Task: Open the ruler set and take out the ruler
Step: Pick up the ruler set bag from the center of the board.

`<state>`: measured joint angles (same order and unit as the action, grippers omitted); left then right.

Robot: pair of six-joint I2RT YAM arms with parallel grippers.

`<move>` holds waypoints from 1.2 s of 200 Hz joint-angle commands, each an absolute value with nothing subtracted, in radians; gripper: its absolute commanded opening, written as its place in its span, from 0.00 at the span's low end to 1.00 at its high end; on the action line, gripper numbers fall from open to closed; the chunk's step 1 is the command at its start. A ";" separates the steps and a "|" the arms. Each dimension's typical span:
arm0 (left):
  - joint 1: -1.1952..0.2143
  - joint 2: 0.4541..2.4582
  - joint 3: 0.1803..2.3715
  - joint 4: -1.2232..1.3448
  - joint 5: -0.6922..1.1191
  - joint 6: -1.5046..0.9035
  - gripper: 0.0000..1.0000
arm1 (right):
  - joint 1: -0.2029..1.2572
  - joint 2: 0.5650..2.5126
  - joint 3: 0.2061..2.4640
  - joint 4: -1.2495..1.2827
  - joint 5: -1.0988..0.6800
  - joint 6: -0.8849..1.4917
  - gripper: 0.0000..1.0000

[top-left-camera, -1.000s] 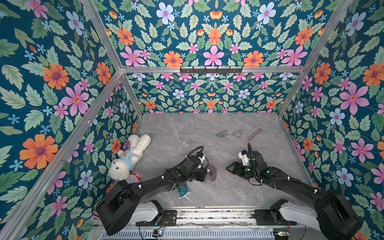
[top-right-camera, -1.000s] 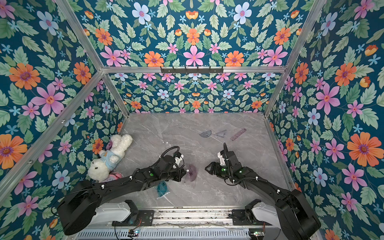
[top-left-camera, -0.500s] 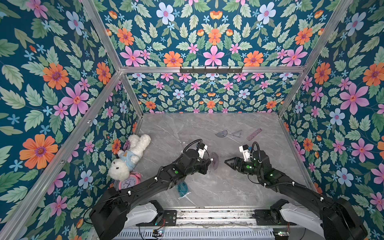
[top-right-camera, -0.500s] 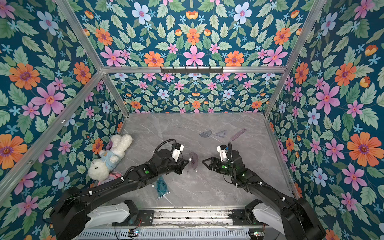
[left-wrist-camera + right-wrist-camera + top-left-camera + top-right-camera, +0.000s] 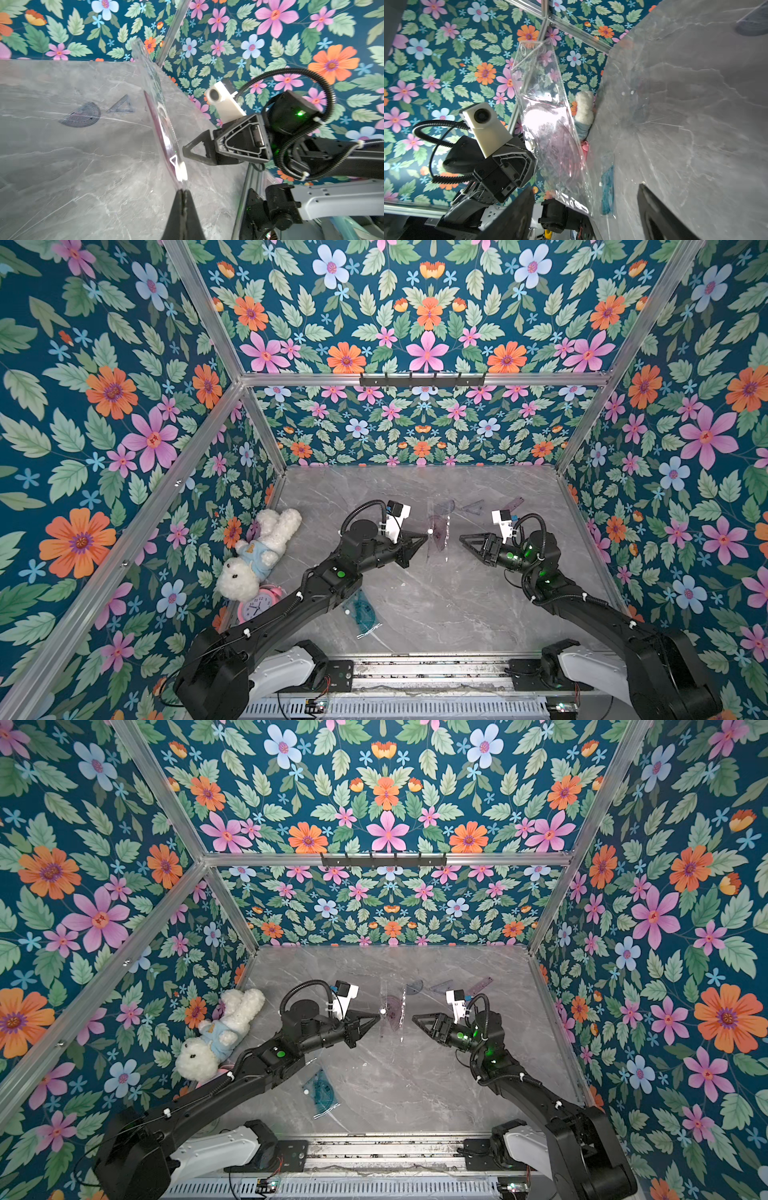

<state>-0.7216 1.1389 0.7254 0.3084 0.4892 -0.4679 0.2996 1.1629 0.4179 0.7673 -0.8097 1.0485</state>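
The stereo head hung high above the near edge and looked steeply down over the whole tabletop (image 5: pixel 436 605) toward the far wall (image 5: pixel 415 427). In both top views I got almost the same scene, both arms included, only shifted sideways. My left wrist camera sat close behind the left hand (image 5: pixel 182 192), looking rightward past its tips at the right hand (image 5: pixel 185 150) and the right wall. The right wrist view, rolled sideways, faced back leftward. Both wrist views shared the ruler set (image 5: pixel 164 124) close up, from opposite faces. One showed the right wrist camera (image 5: pixel 220 99), the other the left wrist camera (image 5: pixel 483 122).
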 commanded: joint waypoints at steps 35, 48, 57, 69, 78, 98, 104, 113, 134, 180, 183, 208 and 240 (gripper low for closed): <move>-0.717 1.163 0.737 0.419 0.602 -0.499 0.00 | 0.300 1.340 0.430 1.219 -0.893 1.203 0.80; -0.717 1.170 0.735 0.424 0.606 -0.503 0.00 | 0.298 1.393 0.439 1.304 -0.906 1.243 0.79; -0.717 1.175 0.734 0.429 0.609 -0.506 0.00 | 0.300 1.428 0.448 1.359 -0.912 1.272 0.79; -0.717 1.183 0.732 0.438 0.608 -0.510 0.00 | 0.300 1.468 0.461 1.423 -0.924 1.309 0.77; -0.718 1.190 0.729 0.441 0.610 -0.512 0.00 | 0.301 1.479 0.471 1.424 -0.926 1.311 0.75; -0.717 1.205 0.730 0.450 0.611 -0.512 0.00 | 0.310 1.472 0.477 1.424 -0.929 1.302 0.74; -0.717 1.210 0.732 0.452 0.611 -0.513 0.00 | 0.315 1.466 0.479 1.424 -0.930 1.300 0.73; -0.717 1.217 0.732 0.458 0.612 -0.512 0.00 | 0.320 1.460 0.482 1.424 -0.934 1.299 0.72; -0.718 1.237 0.734 0.474 0.613 -0.519 0.00 | 0.334 1.453 0.485 1.424 -0.942 1.301 0.66; -0.718 1.265 0.747 0.488 0.618 -0.523 0.00 | 0.345 1.445 0.467 1.424 -0.939 1.291 0.49; -0.718 1.267 0.747 0.489 0.617 -0.522 0.00 | 0.345 1.445 0.465 1.424 -0.937 1.290 0.48; -0.717 1.279 0.752 0.490 0.620 -0.525 0.00 | 0.344 1.439 0.456 1.422 -0.931 1.285 0.39; -0.718 1.281 0.748 0.492 0.612 -0.525 0.00 | 0.345 1.430 0.457 1.413 -0.931 1.277 0.31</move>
<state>-0.7200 1.2804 0.7433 0.4564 0.6044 -0.5209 0.3431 1.4403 0.4549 1.3560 -0.9310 1.2774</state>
